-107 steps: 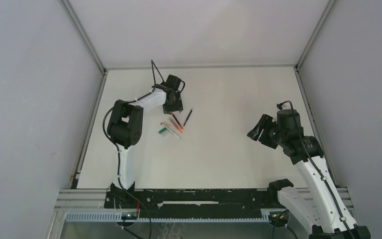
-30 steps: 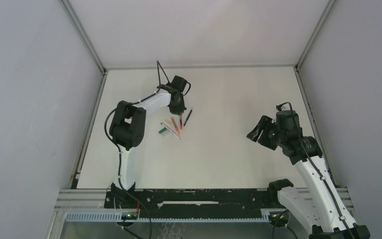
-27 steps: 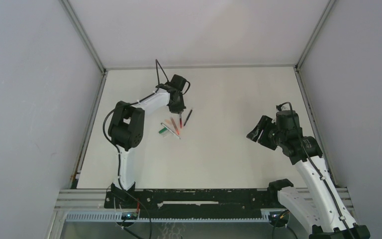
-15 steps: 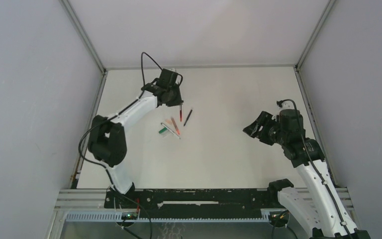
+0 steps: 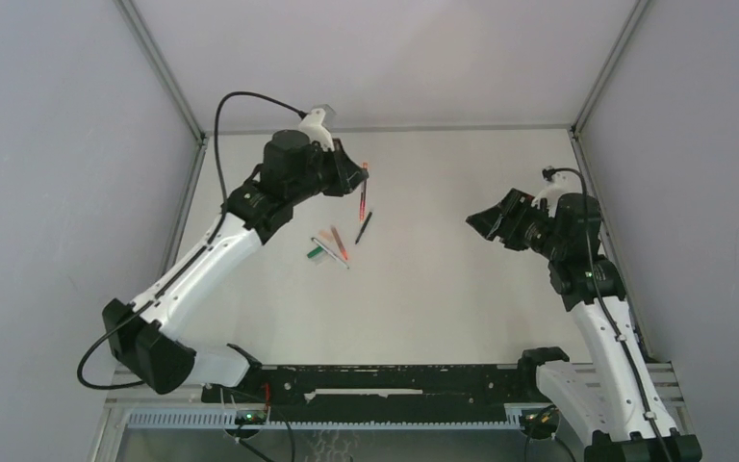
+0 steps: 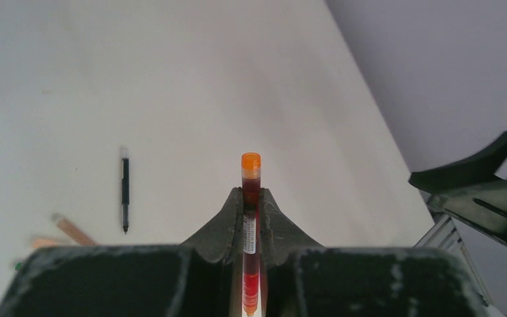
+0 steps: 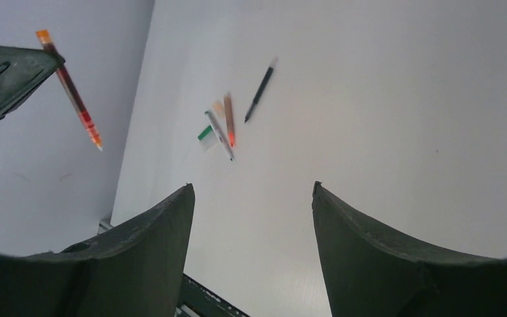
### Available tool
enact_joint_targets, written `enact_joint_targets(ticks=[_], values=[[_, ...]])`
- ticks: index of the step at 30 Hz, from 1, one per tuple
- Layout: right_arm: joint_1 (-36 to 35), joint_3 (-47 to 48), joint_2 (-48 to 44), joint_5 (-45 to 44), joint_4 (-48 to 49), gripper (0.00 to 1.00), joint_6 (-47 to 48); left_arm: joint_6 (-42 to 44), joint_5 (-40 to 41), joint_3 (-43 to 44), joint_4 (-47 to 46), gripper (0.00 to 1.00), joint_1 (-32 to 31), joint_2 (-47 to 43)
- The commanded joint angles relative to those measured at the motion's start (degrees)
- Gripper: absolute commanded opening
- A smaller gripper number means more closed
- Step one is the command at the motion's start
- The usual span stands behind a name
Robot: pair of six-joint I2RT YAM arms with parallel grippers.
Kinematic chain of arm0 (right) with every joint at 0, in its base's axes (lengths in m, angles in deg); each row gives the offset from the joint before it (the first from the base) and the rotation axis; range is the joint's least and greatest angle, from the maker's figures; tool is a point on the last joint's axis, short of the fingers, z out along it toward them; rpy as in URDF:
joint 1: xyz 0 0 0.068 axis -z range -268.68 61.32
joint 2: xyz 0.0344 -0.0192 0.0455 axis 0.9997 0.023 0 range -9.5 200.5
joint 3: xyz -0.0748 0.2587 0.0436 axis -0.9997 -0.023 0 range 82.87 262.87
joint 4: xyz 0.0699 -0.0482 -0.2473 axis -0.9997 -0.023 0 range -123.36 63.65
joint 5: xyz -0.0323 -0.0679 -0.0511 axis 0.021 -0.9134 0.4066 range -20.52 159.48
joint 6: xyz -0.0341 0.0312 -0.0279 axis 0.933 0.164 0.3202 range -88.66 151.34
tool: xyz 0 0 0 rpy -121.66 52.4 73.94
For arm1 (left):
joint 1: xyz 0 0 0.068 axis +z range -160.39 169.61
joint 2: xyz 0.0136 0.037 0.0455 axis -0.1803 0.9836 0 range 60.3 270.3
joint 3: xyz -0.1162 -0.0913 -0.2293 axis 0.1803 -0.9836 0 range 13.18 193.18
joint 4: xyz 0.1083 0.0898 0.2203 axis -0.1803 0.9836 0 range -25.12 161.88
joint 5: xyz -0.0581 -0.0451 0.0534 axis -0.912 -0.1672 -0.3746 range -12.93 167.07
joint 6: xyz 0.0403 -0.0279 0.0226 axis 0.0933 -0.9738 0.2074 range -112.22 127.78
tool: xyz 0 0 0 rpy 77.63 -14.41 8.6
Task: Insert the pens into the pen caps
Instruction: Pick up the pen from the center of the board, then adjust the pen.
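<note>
Left jaws clamp a raised red pen (image 5: pixel 363 190) at one o'clock of the loose pens (image 5: pixel 338 243), while the wide-open, empty right jaws should take that pen next.

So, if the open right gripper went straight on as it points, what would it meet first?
Likely the bare white tabletop, beside the cluster of thin loose stick pens; depth is hard to judge.

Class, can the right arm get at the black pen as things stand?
Probably yes: the right gripper is open and empty, and nothing stands between it and the black pen.
</note>
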Motion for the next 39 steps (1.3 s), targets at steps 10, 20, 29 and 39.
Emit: enact_joint_targets(ticks=[10,20,29,39], values=[[-17.8,5.7,0.6,1.1,21.8,0.72,1.0,1.4,-3.9,-2.4,-11.4,0.00,-7.3,-11.7],[-29.3,9.3,1.4,-9.5,24.1,0.79,2.8,-0.3,-9.3,-1.5,-13.9,0.00,-11.7,-10.8],[-30.1,9.3,1.1,-7.4,25.1,0.74,4.0,0.8,-11.1,-0.1,-13.6,0.00,-11.9,-9.9],[-30.3,10.8,5.8,-4.4,27.8,0.64,1.8,-1.0,-14.9,0.2,-15.8,0.00,-11.9,-9.2]])
